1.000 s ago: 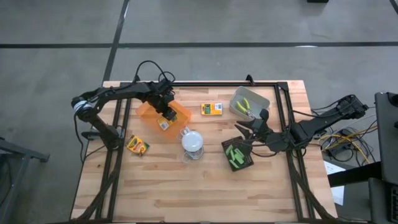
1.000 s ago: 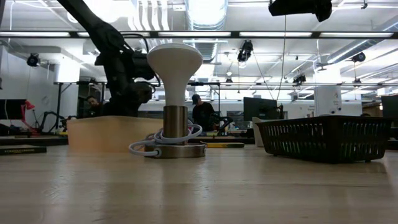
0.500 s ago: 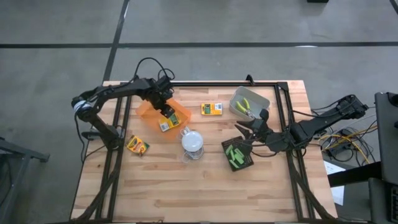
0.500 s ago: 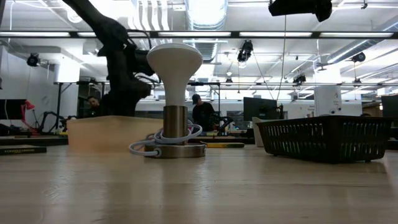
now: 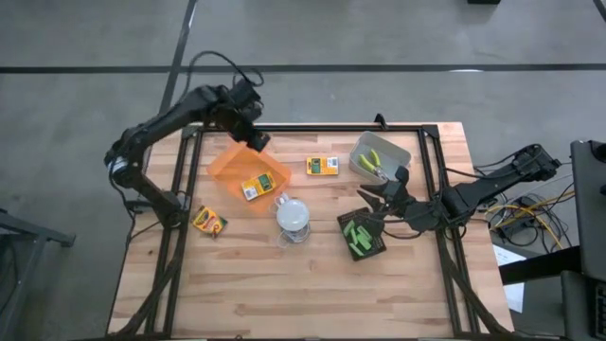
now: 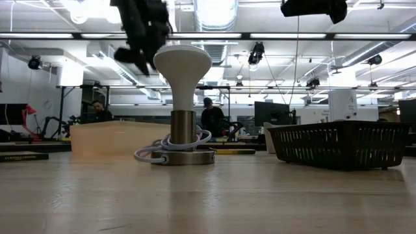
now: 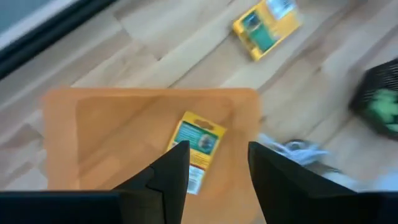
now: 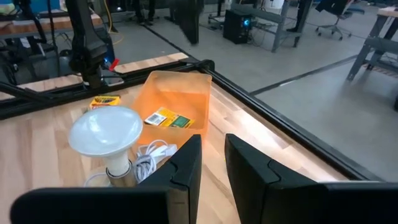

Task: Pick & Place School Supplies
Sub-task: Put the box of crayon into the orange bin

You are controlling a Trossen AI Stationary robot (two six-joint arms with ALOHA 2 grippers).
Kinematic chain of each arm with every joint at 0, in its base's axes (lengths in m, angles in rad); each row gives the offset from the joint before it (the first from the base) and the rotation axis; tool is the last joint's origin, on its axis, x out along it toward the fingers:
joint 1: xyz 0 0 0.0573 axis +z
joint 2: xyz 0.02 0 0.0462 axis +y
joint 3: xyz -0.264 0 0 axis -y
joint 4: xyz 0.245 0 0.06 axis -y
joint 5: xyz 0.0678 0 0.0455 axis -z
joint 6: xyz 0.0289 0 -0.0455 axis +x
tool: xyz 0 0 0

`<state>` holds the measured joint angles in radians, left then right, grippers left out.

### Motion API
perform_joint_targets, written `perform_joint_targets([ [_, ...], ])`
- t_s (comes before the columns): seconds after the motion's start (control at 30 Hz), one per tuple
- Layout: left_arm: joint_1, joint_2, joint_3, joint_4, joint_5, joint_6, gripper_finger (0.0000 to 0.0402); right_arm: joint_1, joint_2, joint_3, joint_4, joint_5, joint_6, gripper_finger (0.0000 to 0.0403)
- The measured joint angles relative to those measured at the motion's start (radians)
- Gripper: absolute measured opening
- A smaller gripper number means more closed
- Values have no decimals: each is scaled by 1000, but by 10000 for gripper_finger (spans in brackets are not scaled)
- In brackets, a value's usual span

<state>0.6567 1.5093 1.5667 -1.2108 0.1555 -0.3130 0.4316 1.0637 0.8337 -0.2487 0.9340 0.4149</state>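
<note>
A yellow-and-green box point(image 5: 252, 187) lies flat on the floor of the orange tray point(image 5: 227, 166). My left gripper point(image 5: 258, 142) hangs high over the tray's far side, open and empty. In the left wrist view the box point(image 7: 198, 146) shows beyond the gripper's point(image 7: 217, 165) fingers. Two more boxes lie on the table, one point(image 5: 322, 166) to the right of the tray and one point(image 5: 209, 222) near the left edge. My right gripper point(image 5: 367, 204) waits above the black tray point(image 5: 363, 235), which holds green chunks. It is mostly shut and empty.
A white domed lamp point(image 5: 294, 215) with a coiled cord stands mid-table, just near of the orange tray. A grey tray point(image 5: 379, 159) with yellow-green-handled tools sits at the far right. The near half of the wooden table point(image 5: 284, 294) is bare.
My left gripper has risen well up out of the orange tray and drifted toward the table's far edge. The yellow-and-green box stays lying in the tray where the gripper was. My right arm has kept still.
</note>
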Motion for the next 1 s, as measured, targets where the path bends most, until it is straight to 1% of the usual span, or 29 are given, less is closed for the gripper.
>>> perform_joint_targets([
  [0.13,-35,-39,125,-147,-3,-84,167,0,0,0,-1,-39,59,68],
  [0.2,-79,-71,151,-216,-34,-111,167,0,0,-1,-1,-67,64,68],
  [0.23,-110,-90,153,-247,-66,-135,167,0,0,-3,-1,-75,64,68],
  [0.33,-237,-148,135,-318,-227,-279,167,0,0,-13,-2,-79,62,68],
  [0.47,-472,-217,71,-363,-495,-543,167,-1,0,-32,-1,-79,49,68],
  [0.53,-598,-242,30,-361,-584,-674,167,-1,0,-42,-2,-79,49,68],
  [0.6,-718,-255,-12,-360,-622,-813,167,-1,0,-48,-2,-79,48,68],
  [0.73,-912,-258,-130,-360,-626,-1086,167,-1,0,-53,-1,-98,48,68],
  [0.8,-981,-247,-201,-360,-594,-1219,167,-1,0,-53,-1,-127,46,68],
  [0.83,-1006,-240,-238,-360,-568,-1281,167,0,0,-53,-1,-134,45,68],
  [0.9,-1038,-230,-316,-360,-509,-1353,167,0,0,-53,0,-154,45,68],
  [1.0,-1056,-224,-431,-362,-422,-1394,167,0,0,-53,0,-161,46,68],
])
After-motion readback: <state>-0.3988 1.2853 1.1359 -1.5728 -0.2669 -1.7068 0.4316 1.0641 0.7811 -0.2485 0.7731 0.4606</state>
